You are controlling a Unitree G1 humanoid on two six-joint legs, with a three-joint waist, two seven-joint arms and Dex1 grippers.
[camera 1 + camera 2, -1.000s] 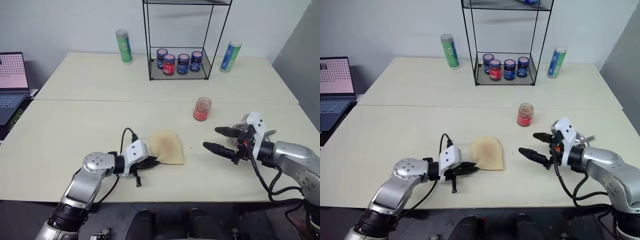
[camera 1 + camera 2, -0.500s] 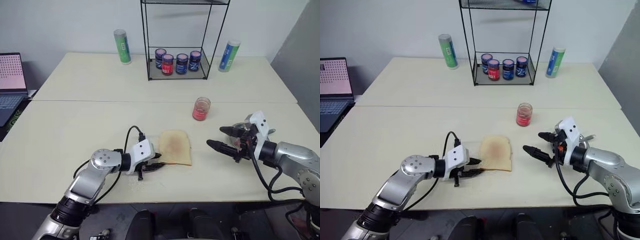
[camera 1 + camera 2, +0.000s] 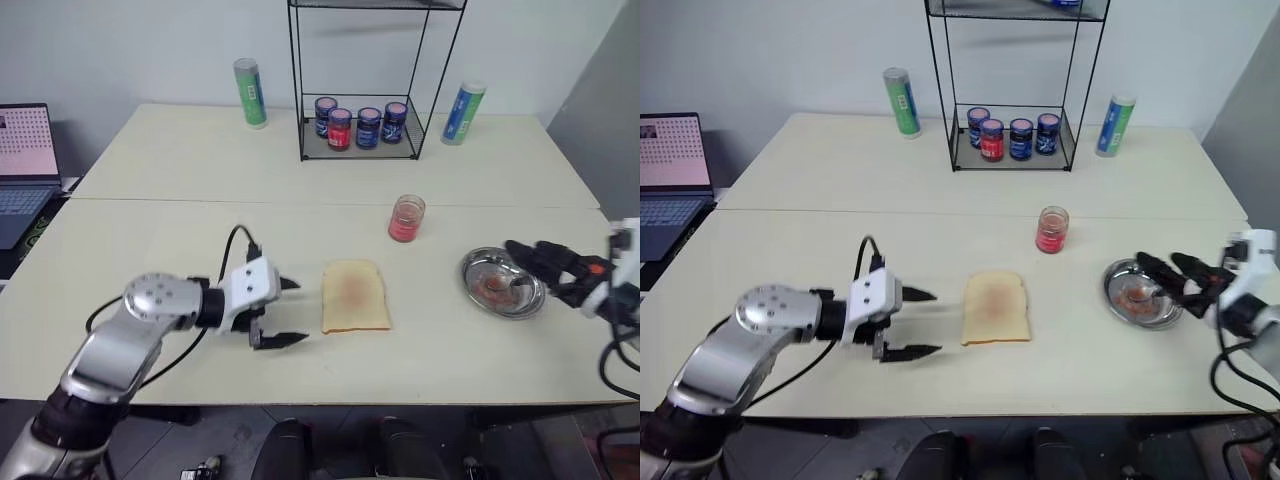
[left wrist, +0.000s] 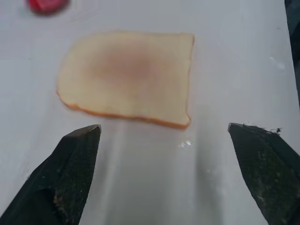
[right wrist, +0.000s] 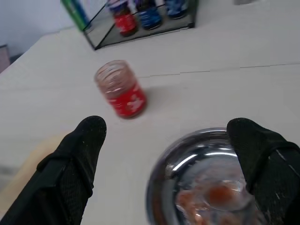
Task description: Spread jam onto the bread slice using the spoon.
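The bread slice (image 3: 355,296) lies flat near the table's middle front, with a browner, reddish centre (image 4: 126,70). My left gripper (image 3: 300,311) hangs open just left of the slice and a little above the table, holding nothing. The jam shows in a small clear jar (image 3: 406,218) behind and to the right of the bread. It also shows as red smears in a round steel dish (image 3: 470,272). The spoon (image 5: 187,160) rests in that dish (image 5: 159,187). My right gripper (image 3: 1160,265) is open over the dish's right side, empty, its fingers (image 5: 79,154) wide apart.
A black wire shelf (image 3: 300,100) at the back holds several dark-lidded jars (image 3: 360,125). A green tube (image 3: 248,92) stands left of it and a blue-green tube (image 3: 462,112) right of it. A laptop (image 3: 25,150) sits off the table's left edge.
My left gripper let go of the bread's near corner, opened, rose and drew back to the left. The right gripper swung to the right, uncovering the steel dish.
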